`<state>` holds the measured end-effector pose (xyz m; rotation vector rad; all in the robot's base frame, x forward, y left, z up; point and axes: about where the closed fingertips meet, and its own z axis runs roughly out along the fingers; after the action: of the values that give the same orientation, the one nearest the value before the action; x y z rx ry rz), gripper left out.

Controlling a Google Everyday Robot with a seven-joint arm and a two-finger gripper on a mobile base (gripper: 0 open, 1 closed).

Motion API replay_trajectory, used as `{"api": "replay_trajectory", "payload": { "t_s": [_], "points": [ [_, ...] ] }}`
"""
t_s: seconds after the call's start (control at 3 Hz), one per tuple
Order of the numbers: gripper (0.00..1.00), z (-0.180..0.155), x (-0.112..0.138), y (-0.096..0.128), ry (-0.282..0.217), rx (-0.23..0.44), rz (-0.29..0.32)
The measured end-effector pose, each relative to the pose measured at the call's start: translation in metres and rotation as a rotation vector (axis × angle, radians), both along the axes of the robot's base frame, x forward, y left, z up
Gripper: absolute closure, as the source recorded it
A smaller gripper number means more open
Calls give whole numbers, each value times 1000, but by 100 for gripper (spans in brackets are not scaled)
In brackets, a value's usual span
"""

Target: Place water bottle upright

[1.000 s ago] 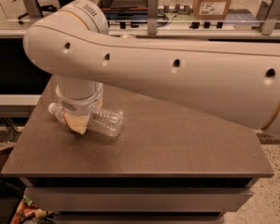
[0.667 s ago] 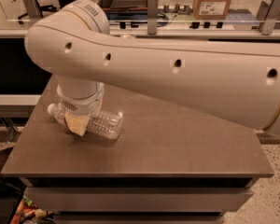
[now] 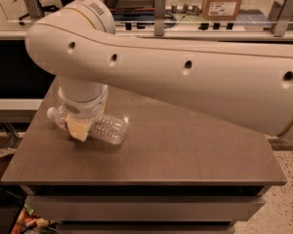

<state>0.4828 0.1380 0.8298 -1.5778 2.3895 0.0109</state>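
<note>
The water bottle lies on its side on the brown table, near the left edge. It is clear and ribbed, with its white cap pointing left. My gripper hangs from the big white arm and comes straight down onto the bottle's middle, with a cream-coloured part in front of the bottle. The gripper's wrist hides the bottle's label. No can is in view.
The white arm crosses the whole view from the right, above the table's back half. Behind the table runs a counter with metal posts and a cardboard box. The floor drops off at the table's left, front and right edges.
Almost nothing differs. The gripper stays down on the lying bottle, and the bottle has not moved.
</note>
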Motion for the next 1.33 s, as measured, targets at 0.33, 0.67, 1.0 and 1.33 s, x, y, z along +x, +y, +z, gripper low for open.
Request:
{"api": "replay_trajectory", "payload": {
  "t_s": [0.33, 0.67, 1.0, 1.33],
  "points": [
    [100, 15, 2, 0, -35, 37, 25],
    [100, 28, 7, -5, -81, 97, 62],
    [100, 35, 15, -12, -128, 204, 108],
    [100, 41, 24, -12, -171, 367, 149]
  ]
}}
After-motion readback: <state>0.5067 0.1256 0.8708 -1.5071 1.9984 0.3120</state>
